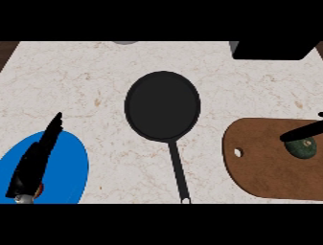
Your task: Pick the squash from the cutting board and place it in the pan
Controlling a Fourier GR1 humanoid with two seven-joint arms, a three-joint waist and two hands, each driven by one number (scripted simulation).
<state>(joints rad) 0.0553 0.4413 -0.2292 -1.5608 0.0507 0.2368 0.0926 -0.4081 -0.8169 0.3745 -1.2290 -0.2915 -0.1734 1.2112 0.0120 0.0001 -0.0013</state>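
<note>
The left robot hand (35, 165) rests straight-fingered over the blue plate (68, 162) at 8 o'clock, empty. The squash (304, 148) sits on the cutting board (263, 162) at 4 o'clock — the right robot hand (319, 128), fingers extended, reaches it from the right, not yet closed. The pan (162, 105) lies well apart in the middle.
</note>
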